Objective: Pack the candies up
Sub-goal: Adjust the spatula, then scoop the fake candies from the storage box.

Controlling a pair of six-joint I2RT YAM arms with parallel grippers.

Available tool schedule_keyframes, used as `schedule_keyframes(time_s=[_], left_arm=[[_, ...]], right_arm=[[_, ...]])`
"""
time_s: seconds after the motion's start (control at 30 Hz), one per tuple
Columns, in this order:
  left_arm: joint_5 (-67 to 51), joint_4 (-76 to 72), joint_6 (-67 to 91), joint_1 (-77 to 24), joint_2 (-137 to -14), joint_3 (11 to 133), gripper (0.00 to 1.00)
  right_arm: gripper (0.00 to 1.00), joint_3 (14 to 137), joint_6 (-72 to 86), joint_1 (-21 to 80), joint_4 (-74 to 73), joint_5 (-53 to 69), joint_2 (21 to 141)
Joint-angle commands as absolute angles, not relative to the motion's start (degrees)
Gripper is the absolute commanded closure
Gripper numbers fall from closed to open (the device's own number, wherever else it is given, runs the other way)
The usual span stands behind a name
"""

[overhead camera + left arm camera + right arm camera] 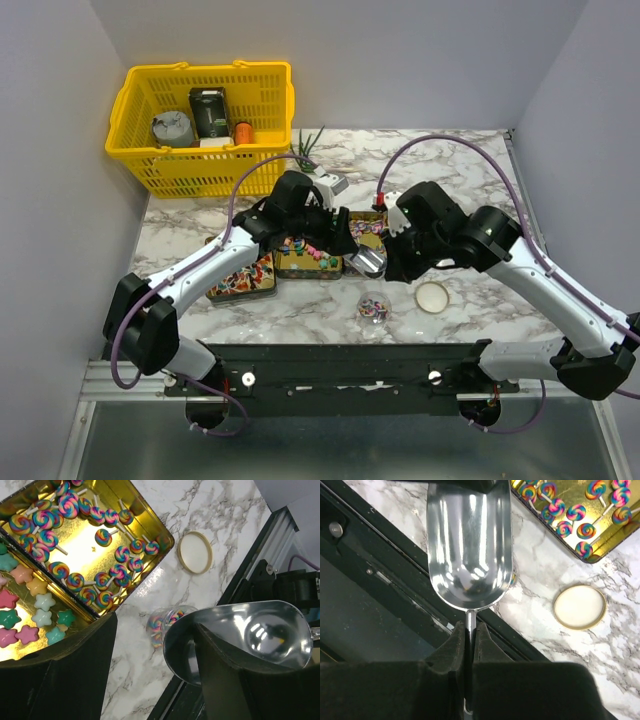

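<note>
The candies lie in gold tins: swirl lollipops [100, 545] in one tin and star sweets [30, 605] in the one beside it; they also show in the top view [305, 255]. A small clear jar [373, 308] holds a few lollipops and shows in the left wrist view [161, 622], partly hidden by the scoop. My right gripper [469, 635] is shut on the handle of a metal scoop [469, 550], whose bowl looks empty and hangs over the jar. My left gripper [150, 675] is open and empty, above the marble between the tins and the jar.
A round gold lid [432, 296] lies right of the jar, also seen in the right wrist view [580, 607]. A yellow basket [200, 130] with items stands at the back left, a small plant [310, 150] beside it. The black base rail [330, 370] runs along the near edge.
</note>
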State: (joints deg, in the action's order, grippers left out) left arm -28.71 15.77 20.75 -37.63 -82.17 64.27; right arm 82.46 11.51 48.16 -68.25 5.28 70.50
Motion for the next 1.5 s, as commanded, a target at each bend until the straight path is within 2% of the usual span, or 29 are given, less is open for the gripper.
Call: schedule_keyframes(time_s=[0.0,0.17,0.3,0.5,0.63,0.8,1.0,1.23,1.4,1.47], left_arm=[[-24.2,20.4,18.5,-38.0,-84.5,63.7,0.28],[-19.9,20.9,20.0,-37.7,-83.9,64.9,0.27],[-13.5,21.4,23.1,-35.8,-82.2,67.1,0.15],[-2.6,21.0,25.9,-31.3,-76.7,66.1,0.01],[3.5,22.8,26.2,-28.7,-75.8,65.2,0.01],[11.2,32.4,29.5,-25.2,-79.7,65.7,0.01],[10.2,35.0,29.9,-24.0,-83.3,63.0,0.04],[12.2,37.0,29.7,-24.0,-87.3,62.7,0.07],[9.1,36.8,29.5,-24.0,-88.2,60.9,0.06],[7.8,35.9,29.7,-24.0,-88.6,60.6,0.1]], right_arm=[[0.99,85.3,10.9,48.5,-58.5,10.5,68.3],[0.99,85.3,13.3,48.5,-59.2,9.7,71.0],[0.99,86.2,17.2,48.4,-60.6,6.8,74.2],[0.99,88.7,20.3,48.4,-62.8,8.3,82.2],[0.99,95.0,21.8,48.0,-66.4,7.6,90.1],[0.99,103.1,24.2,46.1,-69.5,10.8,99.6],[0.99,104.9,25.9,42.6,-67.2,17.8,106.3],[0.99,106.6,26.3,42.1,-66.2,20.6,111.7],[0.99,105.0,26.6,41.6,-64.5,24.3,113.5],[0.99,105.0,26.6,41.5,-64.2,24.3,114.3]])
